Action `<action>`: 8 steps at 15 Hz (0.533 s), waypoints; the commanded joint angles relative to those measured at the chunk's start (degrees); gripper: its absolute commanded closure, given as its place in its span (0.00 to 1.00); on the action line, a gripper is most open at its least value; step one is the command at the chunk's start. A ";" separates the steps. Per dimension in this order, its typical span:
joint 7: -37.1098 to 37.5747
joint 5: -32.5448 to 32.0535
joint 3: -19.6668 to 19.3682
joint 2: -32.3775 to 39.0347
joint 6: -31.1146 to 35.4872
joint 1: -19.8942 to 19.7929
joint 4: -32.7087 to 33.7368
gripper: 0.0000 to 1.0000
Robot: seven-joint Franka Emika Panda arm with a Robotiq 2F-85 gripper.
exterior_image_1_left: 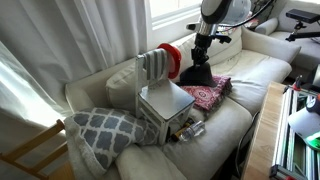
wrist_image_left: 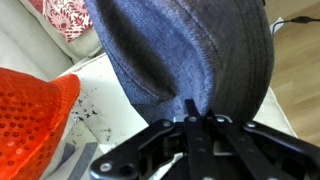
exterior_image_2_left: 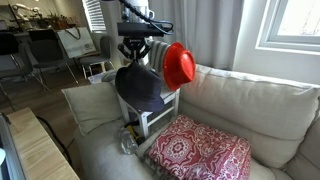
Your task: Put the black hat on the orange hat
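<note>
My gripper [exterior_image_2_left: 137,58] is shut on the black hat [exterior_image_2_left: 139,88] and holds it hanging in the air. In an exterior view the black hat [exterior_image_1_left: 196,72] hangs just right of the orange hat [exterior_image_1_left: 171,58]. The orange hat [exterior_image_2_left: 180,65] is rounded and red-orange and sits up on the white chair, beside the striped cloth. In the wrist view the black hat [wrist_image_left: 190,50] fills the frame above my fingers [wrist_image_left: 190,112], and the orange hat [wrist_image_left: 30,120] shows at lower left.
A small white chair [exterior_image_1_left: 165,106] stands on the cream sofa [exterior_image_1_left: 250,75]. A grey-and-white striped cloth [exterior_image_1_left: 155,66] hangs over the chair's backrest. A flat red patterned cloth [exterior_image_2_left: 200,150] lies on the sofa seat. A patterned grey cushion [exterior_image_1_left: 105,128] sits by the chair.
</note>
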 commanded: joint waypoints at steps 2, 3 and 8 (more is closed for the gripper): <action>-17.12 7.55 -7.49 -0.31 -10.07 -1.96 5.55 0.98; -19.03 7.06 -9.84 -0.40 -12.08 -2.02 6.65 0.98; -28.97 11.41 -17.63 0.24 -22.04 -3.26 12.78 0.98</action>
